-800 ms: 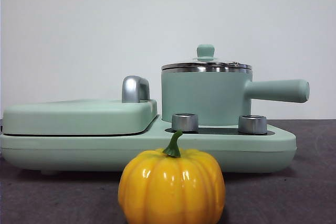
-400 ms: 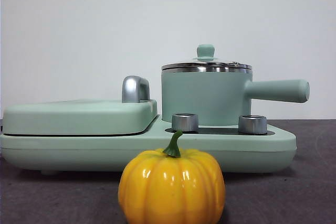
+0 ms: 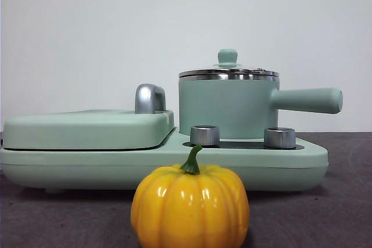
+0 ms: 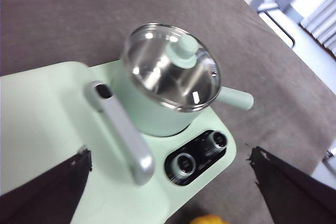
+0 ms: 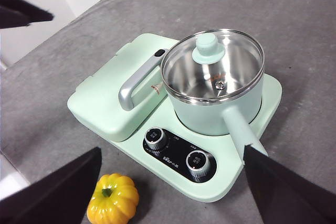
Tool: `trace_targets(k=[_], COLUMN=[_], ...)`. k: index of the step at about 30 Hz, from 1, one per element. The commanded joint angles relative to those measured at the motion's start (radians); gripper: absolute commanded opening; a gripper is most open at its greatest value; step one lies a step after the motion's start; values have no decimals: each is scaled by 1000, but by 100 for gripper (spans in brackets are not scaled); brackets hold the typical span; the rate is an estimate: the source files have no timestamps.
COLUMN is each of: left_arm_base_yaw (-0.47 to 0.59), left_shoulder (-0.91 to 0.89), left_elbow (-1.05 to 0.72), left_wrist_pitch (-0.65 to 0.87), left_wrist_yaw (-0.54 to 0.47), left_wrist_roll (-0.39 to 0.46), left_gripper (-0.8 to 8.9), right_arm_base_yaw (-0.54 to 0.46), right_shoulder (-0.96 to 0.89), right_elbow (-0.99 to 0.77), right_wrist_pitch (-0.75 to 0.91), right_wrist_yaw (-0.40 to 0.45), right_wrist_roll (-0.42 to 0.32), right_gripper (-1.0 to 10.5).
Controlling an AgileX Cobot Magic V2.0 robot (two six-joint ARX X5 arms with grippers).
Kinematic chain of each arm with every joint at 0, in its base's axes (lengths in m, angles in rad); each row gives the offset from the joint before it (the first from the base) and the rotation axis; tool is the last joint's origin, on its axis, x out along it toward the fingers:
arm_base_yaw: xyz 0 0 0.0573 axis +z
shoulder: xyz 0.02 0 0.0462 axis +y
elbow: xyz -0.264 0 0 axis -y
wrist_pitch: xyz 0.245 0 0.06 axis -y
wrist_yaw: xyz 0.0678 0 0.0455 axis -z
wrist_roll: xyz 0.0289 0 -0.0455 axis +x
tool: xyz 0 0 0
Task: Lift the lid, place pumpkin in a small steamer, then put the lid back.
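Left wrist view puts us above the lid (image 4: 170, 66), which sits shut on the steamer (image 4: 152, 111); our left gripper (image 4: 168, 192) is spread wide and empty, as is the right gripper (image 5: 173, 192), high over the table. The pumpkin (image 5: 113, 199) rests on the table just before the cooker (image 5: 105, 98). We judge lid-lifting comes first: we should centre over the knob (image 4: 184, 52), descend straight, pinch it squarely, then lift vertically so the steel rim clears.
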Motion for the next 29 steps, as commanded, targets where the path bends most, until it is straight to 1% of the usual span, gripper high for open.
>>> trace_targets(k=[1, 4, 8, 11, 14, 17, 19, 23, 26, 29], left_arm_base_yaw=[-43, -89, -156, -200, -237, -267, -276, -289, -295, -301], left_shoulder=[103, 219, 378, 481, 575, 650, 681, 734, 767, 795], left_elbow=[97, 197, 333, 414, 482, 516, 518, 518, 518, 518], left_wrist_pitch=[-2, -27, -37, -33, -18, 45, 94, 195, 237, 253], left_wrist_yaw=[4, -1, -54, -98, -136, -158, -165, -220, -251, -254], left_wrist_roll=[35, 77, 142, 175, 230, 304, 310, 309, 293, 294], left_gripper=[504, 504, 504, 504, 501, 500, 499, 496, 495, 495], right_arm_base_yaw=[0, 0, 0, 0, 0, 0, 0, 0, 0, 0], right_shoulder=[4, 4, 4, 4, 4, 4, 4, 4, 4, 4], right_elbow=[16, 16, 16, 16, 16, 16, 16, 16, 16, 16], right_wrist_pitch=[11, 11, 11, 11, 11, 11, 11, 10, 10, 10], right_wrist_yaw=[-3, -3, -3, -3, -3, -3, -3, -3, -3, -3], right_wrist_roll=[4, 4, 4, 4, 4, 4, 4, 4, 4, 4], right_gripper=[431, 431, 431, 431, 431, 431, 431, 431, 431, 431])
